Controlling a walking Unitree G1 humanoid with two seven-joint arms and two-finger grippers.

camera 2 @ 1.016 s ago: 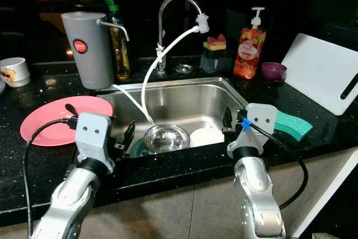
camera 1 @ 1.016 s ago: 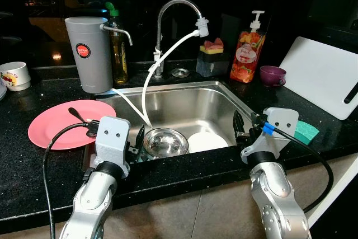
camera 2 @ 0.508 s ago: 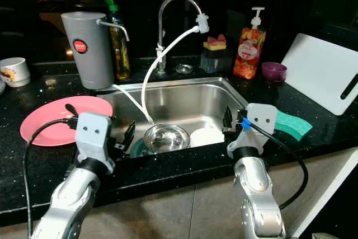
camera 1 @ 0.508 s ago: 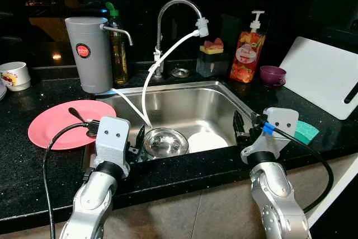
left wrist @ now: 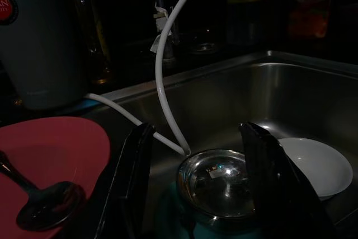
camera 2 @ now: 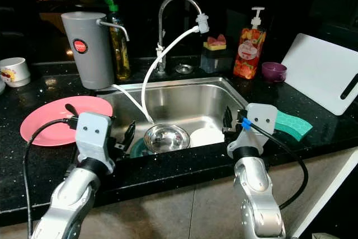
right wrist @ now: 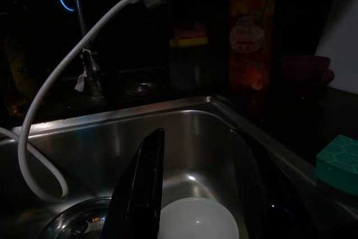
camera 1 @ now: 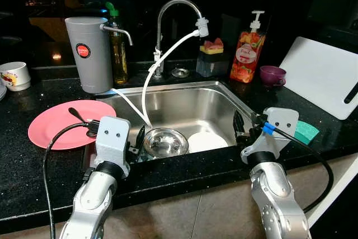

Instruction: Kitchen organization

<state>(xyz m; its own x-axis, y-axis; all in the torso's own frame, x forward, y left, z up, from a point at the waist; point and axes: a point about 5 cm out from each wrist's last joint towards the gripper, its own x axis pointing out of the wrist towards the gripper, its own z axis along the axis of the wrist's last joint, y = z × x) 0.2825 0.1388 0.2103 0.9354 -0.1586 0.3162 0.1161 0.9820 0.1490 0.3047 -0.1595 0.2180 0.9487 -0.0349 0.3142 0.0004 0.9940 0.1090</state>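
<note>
the steel bowl (camera 1: 165, 141) is found at the near end of the sink (camera 1: 184, 102), just ahead of and below the left gripper (left wrist: 196, 177), whose spread, empty fingers frame it. being round, it offers no long axis to line up with. the white bowl (camera 1: 207, 140) beside it is framed likewise by the right gripper (right wrist: 196, 188), also parted and empty. each arm is judged nearer its own bowl.
</note>
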